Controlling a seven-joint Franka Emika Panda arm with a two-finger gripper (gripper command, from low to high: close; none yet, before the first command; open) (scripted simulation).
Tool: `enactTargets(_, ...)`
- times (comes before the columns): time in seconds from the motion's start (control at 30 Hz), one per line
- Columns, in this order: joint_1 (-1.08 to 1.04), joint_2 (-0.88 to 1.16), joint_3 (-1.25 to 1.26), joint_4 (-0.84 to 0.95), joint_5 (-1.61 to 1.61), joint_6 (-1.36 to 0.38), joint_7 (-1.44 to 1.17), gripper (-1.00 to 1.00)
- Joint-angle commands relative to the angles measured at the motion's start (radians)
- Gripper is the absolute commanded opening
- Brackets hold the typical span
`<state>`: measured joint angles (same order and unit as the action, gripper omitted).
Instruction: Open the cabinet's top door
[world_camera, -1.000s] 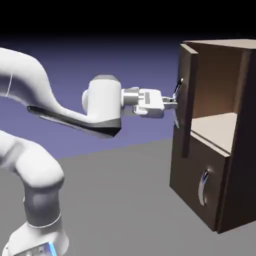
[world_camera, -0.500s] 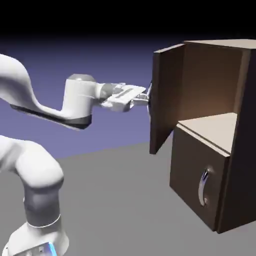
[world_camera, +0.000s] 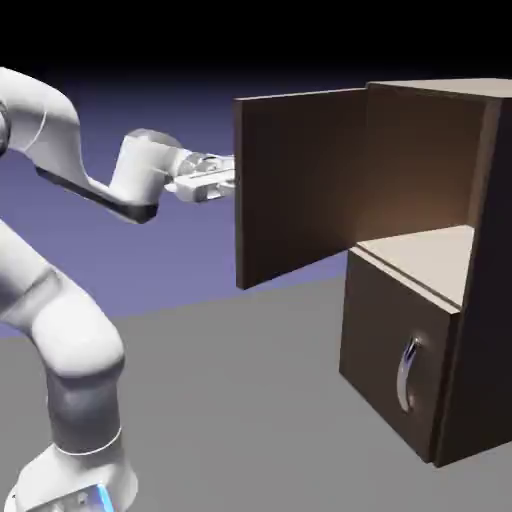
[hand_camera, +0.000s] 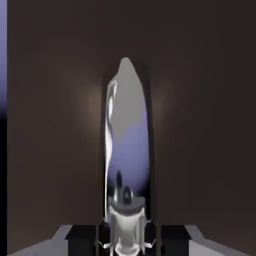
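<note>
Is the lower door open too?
No, in the exterior view the lower door sits closed against the cabinet front, below the swung-out top door.

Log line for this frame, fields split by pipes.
top door: swung open | gripper: shut on handle | lower door: closed

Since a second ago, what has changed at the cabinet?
The top door has swung much wider, its free edge moving toward the exterior view's left; the arm went the same way. The lower door stayed shut.
</note>
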<state>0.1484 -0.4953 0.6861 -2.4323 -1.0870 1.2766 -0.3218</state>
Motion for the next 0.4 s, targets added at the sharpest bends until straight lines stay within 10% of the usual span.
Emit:
enactTargets(0.0, -0.015, 0.035, 0.026, 0.034, 0.013, -0.043, 0.012, -1.00)
enactTargets(0.33, -0.097, 0.387, 0.211, 0.342, 0.063, -0.441, 0.163, -1.00)
enactTargets(0.37, -0.097, 0.387, 0.211, 0.342, 0.063, -0.441, 0.163, 1.00)
